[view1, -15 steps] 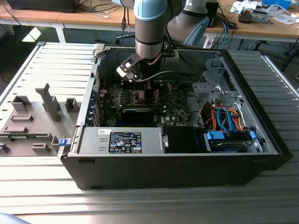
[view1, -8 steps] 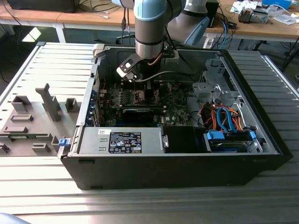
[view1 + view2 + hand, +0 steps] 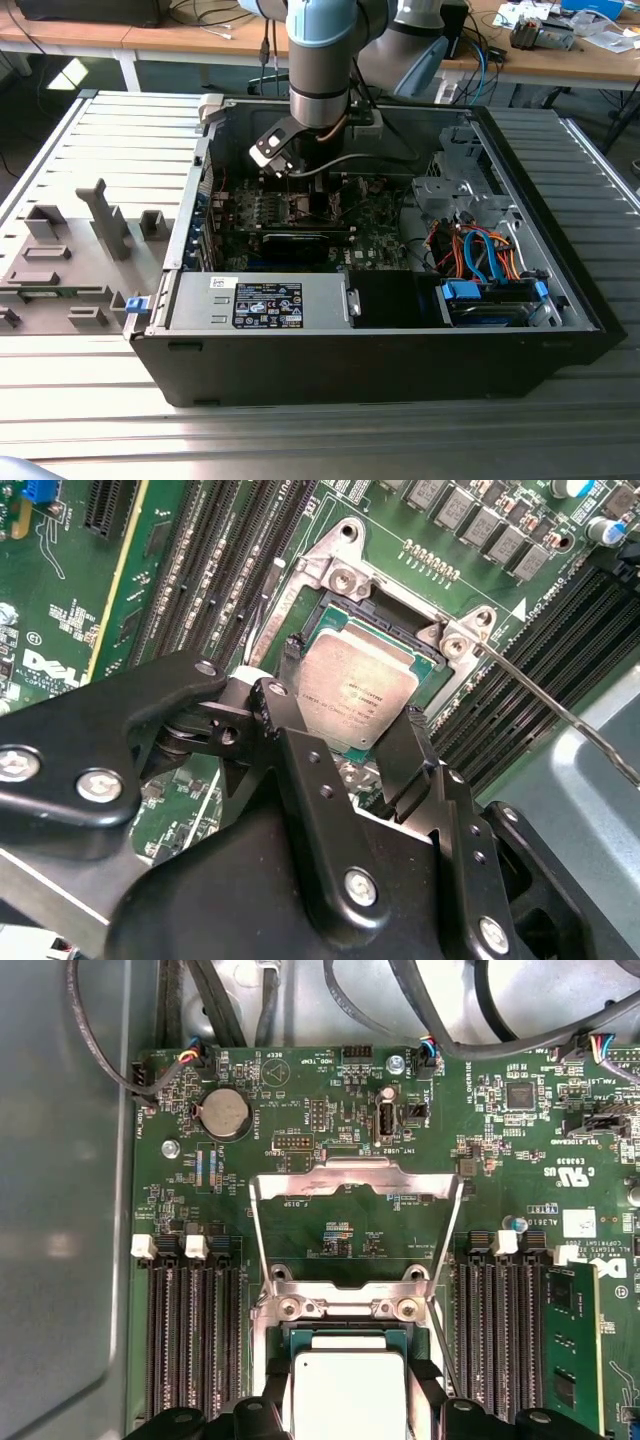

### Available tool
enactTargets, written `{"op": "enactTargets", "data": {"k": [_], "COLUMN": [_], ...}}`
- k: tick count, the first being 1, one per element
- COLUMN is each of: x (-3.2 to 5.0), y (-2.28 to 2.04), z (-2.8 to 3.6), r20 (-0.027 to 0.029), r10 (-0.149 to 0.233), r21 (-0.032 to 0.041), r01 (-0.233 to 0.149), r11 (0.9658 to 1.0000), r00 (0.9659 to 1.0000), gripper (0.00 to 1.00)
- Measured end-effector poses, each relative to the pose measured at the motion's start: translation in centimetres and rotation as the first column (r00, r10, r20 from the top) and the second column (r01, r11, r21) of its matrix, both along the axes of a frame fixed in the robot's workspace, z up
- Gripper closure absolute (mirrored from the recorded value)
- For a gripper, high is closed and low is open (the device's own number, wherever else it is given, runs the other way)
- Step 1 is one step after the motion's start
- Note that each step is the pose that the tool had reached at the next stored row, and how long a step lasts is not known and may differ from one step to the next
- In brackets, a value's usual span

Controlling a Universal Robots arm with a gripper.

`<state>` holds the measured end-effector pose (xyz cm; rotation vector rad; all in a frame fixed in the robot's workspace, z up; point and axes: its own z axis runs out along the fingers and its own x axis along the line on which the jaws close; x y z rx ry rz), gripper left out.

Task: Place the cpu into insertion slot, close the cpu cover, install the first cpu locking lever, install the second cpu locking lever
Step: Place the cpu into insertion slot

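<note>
Tilt threatens: gripper clasps the cpu, insertion slot just beneath, and skewed release could seat it crooked.

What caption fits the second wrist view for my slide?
Hand straddling the silver chip at the socket, between rows of memory slots.

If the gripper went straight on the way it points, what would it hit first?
Probably the insertion slot: the gripper straddles the cpu directly over it, though whether the cpu already rests there is unclear.
</note>
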<state>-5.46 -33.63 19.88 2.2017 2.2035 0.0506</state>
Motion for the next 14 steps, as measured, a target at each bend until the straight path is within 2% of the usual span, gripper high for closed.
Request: {"op": "enactTargets", "data": {"k": [14], "x": [0.01], "y": [0.01], "z": [-0.11], "r20": [0.0004], "r10": [-0.001], "r21": [0.0005], "r01": [0.001], "r11": [1.0000], "r00": [1.0000], "gripper": [0.44]}}
